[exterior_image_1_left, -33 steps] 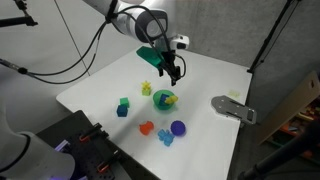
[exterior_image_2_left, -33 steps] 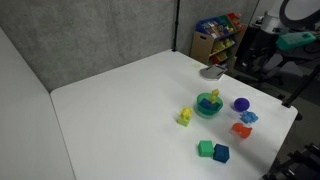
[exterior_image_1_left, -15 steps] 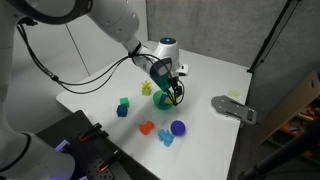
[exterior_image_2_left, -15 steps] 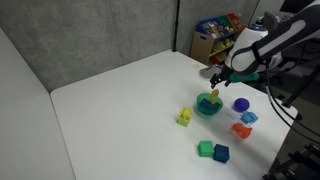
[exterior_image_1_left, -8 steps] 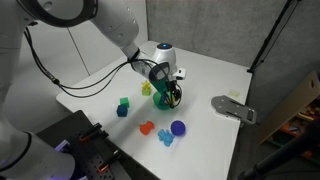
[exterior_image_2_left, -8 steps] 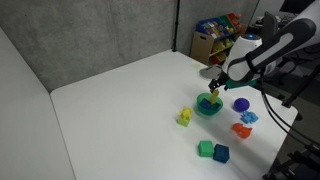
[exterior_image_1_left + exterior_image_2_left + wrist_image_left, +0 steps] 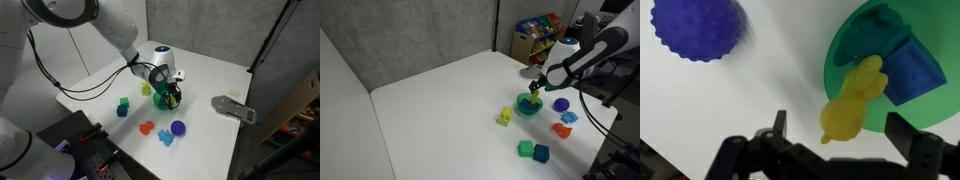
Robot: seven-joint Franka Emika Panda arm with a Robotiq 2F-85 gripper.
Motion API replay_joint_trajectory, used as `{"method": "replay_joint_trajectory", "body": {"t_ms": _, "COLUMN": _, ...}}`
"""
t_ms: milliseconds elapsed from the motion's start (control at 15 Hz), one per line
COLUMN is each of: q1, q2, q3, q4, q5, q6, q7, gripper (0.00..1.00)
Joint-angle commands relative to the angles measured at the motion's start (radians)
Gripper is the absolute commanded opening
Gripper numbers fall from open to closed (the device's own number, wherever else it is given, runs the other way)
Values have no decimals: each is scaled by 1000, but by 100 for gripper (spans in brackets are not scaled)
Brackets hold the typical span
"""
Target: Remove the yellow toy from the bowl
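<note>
The green bowl [image 7: 868, 35] sits at the upper right of the wrist view, and shows in both exterior views [image 7: 163, 101] [image 7: 527, 107]. The yellow toy [image 7: 852, 98] lies across the bowl's near rim, next to a blue piece [image 7: 910, 72] inside the bowl. My gripper [image 7: 840, 130] is open, with one finger on each side of the yellow toy and a gap to both. In both exterior views the gripper [image 7: 173, 95] [image 7: 534, 90] is down at the bowl and in the first it hides most of the toy.
A purple spiky ball [image 7: 698, 25] [image 7: 178, 128] [image 7: 561, 104] lies near the bowl. A red toy [image 7: 146, 128], a light blue toy [image 7: 166, 138], green and blue cubes [image 7: 525, 149] [image 7: 541, 153] and a yellow-green spiky toy [image 7: 505, 117] lie around it. A grey object [image 7: 232, 108] lies by the table edge.
My gripper came from above and behind the bowl down onto it, and over the last half second sank slightly lower. The toys and the bowl have not moved.
</note>
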Motion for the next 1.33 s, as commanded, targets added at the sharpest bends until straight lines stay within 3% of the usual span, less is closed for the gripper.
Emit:
{"method": "replay_joint_trajectory", "body": {"t_ms": 0, "q1": 29, "q2": 34, "q3": -34, "q4": 30, "q5": -23, "q6": 16, "q7": 48, "gripper": 73}}
{"method": "replay_joint_trajectory", "body": {"t_ms": 267, "q1": 51, "q2": 47, "q3": -56, "q4": 34, "q5": -22, "q6": 33, "q7": 62, "gripper": 38}}
{"method": "replay_joint_trajectory", "body": {"t_ms": 467, "q1": 51, "q2": 31, "q3": -53, "q4": 25, "q5": -10, "q6": 36, "q7": 61, "gripper": 18}}
{"method": "replay_joint_trajectory", "body": {"t_ms": 933, "q1": 66, "q2": -52, "q3": -80, "q4": 13, "q5": -22, "q6": 18, "q7": 69, "gripper": 11}}
{"method": "replay_joint_trajectory", "body": {"t_ms": 1267, "q1": 95, "q2": -91, "q3": -161, "q4": 19, "q5": -64, "q6": 6, "q7": 102, "gripper": 11}}
